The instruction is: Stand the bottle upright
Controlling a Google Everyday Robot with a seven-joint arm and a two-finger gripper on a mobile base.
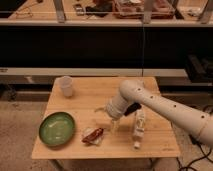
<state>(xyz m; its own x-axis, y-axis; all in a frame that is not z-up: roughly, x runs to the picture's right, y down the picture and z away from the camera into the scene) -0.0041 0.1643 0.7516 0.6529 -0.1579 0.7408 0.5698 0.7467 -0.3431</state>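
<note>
Bottle [138, 126] lying flat on right of wooden table [90, 92], gripper [111, 119] just left of it, jaws spread wide, holding nothing, green plate [57, 128] near left.

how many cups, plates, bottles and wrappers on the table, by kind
cup: 1
green plate: 1
bottle, lying flat: 1
red wrapper: 1
total: 4
gripper open, over the table between wrapper and bottle

Bottle [138, 128] lying flat on table [85, 92]; pincer [106, 120] spread wide, just left of it.
</note>
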